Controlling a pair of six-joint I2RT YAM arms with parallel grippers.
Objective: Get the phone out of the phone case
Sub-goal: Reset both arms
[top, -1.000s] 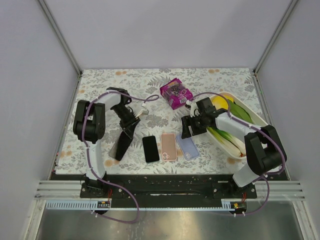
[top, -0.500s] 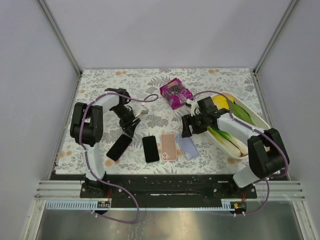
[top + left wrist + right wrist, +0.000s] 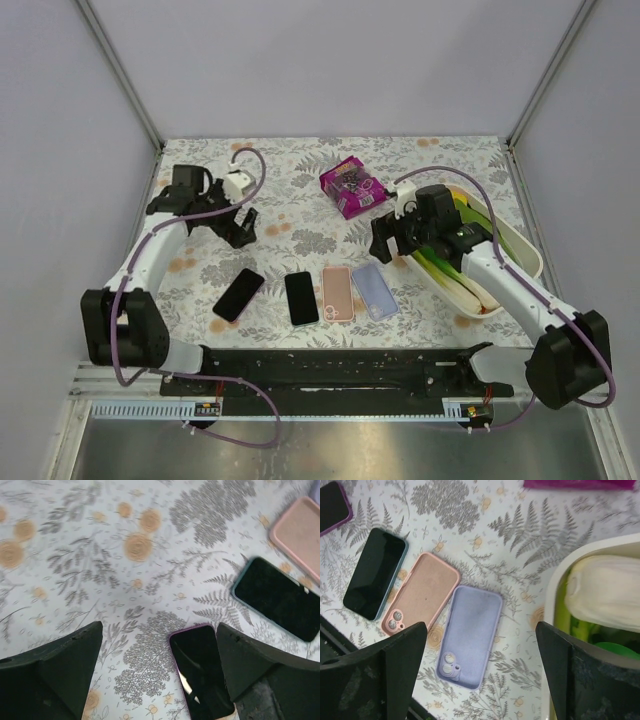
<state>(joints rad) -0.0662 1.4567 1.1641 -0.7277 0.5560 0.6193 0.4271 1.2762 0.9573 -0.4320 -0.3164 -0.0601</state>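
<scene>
A dark-screened phone with a purple rim (image 3: 238,294) lies flat on the flowered table; in the left wrist view the phone (image 3: 202,672) sits just inside the right finger. A second dark phone with a teal rim (image 3: 301,297) lies to its right. After it come a pink phone case (image 3: 338,293) and a lavender phone case (image 3: 374,291), both with camera cut-outs showing. My left gripper (image 3: 243,228) hangs open above the table, behind the purple-rimmed phone and apart from it. My right gripper (image 3: 383,243) is open near the lavender case (image 3: 472,635), holding nothing.
A purple snack packet (image 3: 353,186) lies behind the phones. A white tray (image 3: 530,250) with leeks and other vegetables stands at the right, close beside my right arm. The table's front edge runs just below the row of phones.
My left gripper has opened and let the purple-rimmed phone down flat, then pulled up and back to the left. My right gripper has opened wider and lifted slightly.
</scene>
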